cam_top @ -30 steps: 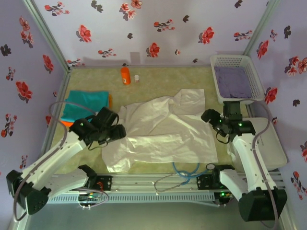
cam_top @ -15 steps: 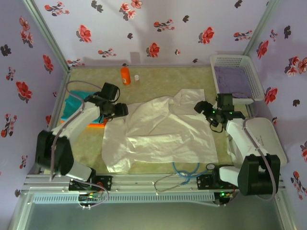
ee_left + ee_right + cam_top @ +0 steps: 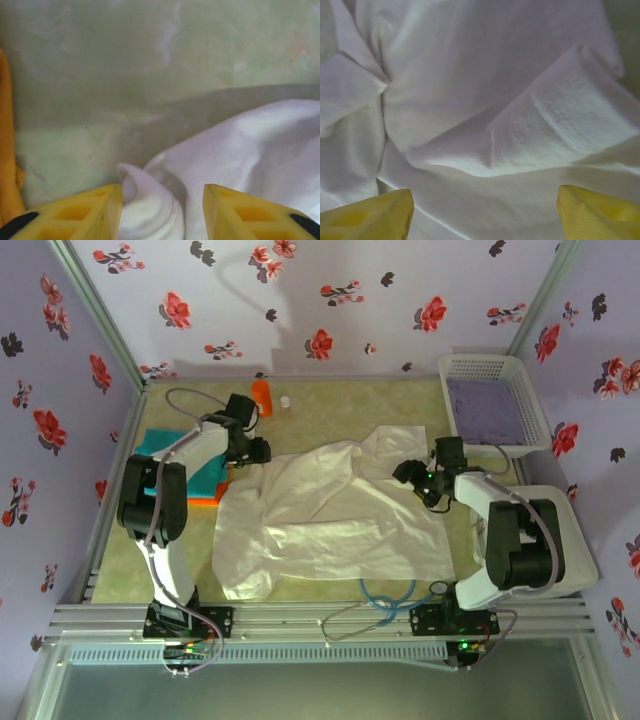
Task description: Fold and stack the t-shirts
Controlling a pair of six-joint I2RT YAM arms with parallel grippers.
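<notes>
White tee (image 3: 335,515): spread wrinkled over the middle of the table (image 3: 330,410); unfolded, its far edge running from 10 to 2 o'clock.
Folded tees: a teal tee (image 3: 180,455) is laid over an orange tee (image 3: 205,492) at 9 o'clock of the white tee, just beside its left edge.
Left gripper (image 3: 255,452): placed at the white tee's 10 o'clock corner; in the wrist view the fingers (image 3: 90,210) are seen parted a moderate way, with a raised fold of cloth (image 3: 145,205) between them, not clamped.
Right gripper (image 3: 412,478): placed over the tee at 2 o'clock; its fingers (image 3: 370,212) are spread wide above a ribbed hem (image 3: 560,132), nothing held.
Step in hand: judged to be the taking-up of the two far corners before the first fold; folding not yet begun.
Next move: both pincers would need to be lowered and closed on cloth, then the far edge carried toward 6 o'clock evenly.
Basket (image 3: 490,370): at 1 o'clock, purple cloth (image 3: 483,410) inside.
</notes>
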